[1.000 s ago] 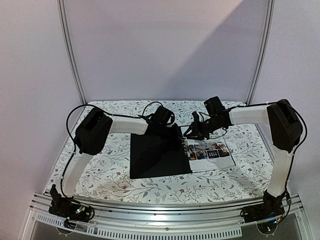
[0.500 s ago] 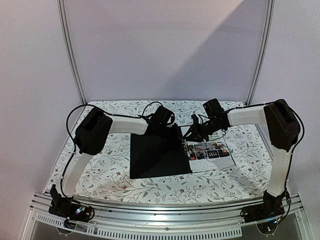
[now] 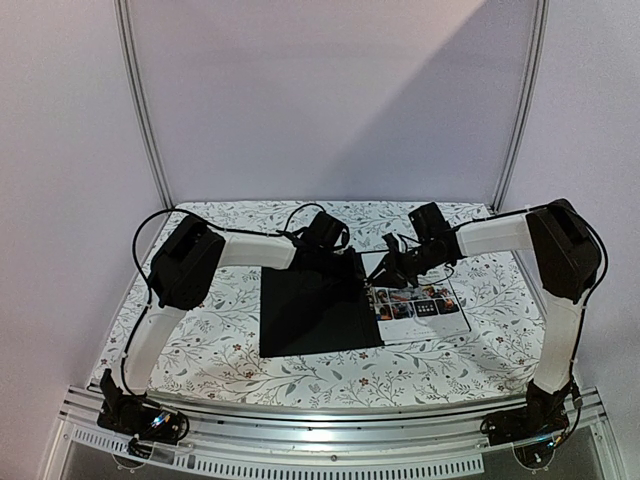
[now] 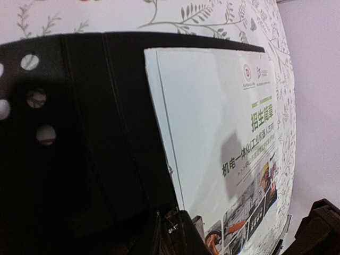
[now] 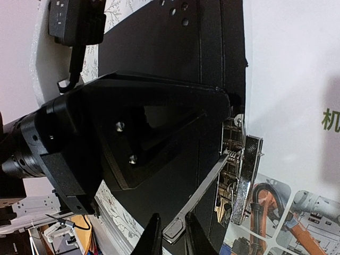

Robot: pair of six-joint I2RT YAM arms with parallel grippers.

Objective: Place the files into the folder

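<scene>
Floral bench point(image 3: 200, 335) is shown from above: the folder point(image 3: 310, 315) lies open, black inside up, the files point(image 3: 425, 318) laid on its right leaf. Left wrist: the left claw point(image 4: 172, 232) is seen pressed together at the files' inner edge. Right wrist: the right claw point(image 5: 172, 238) is narrowed around the clamp lever point(image 5: 204, 188); a pinch cannot be confirmed. Clamping and closing are judged outstanding.
</scene>
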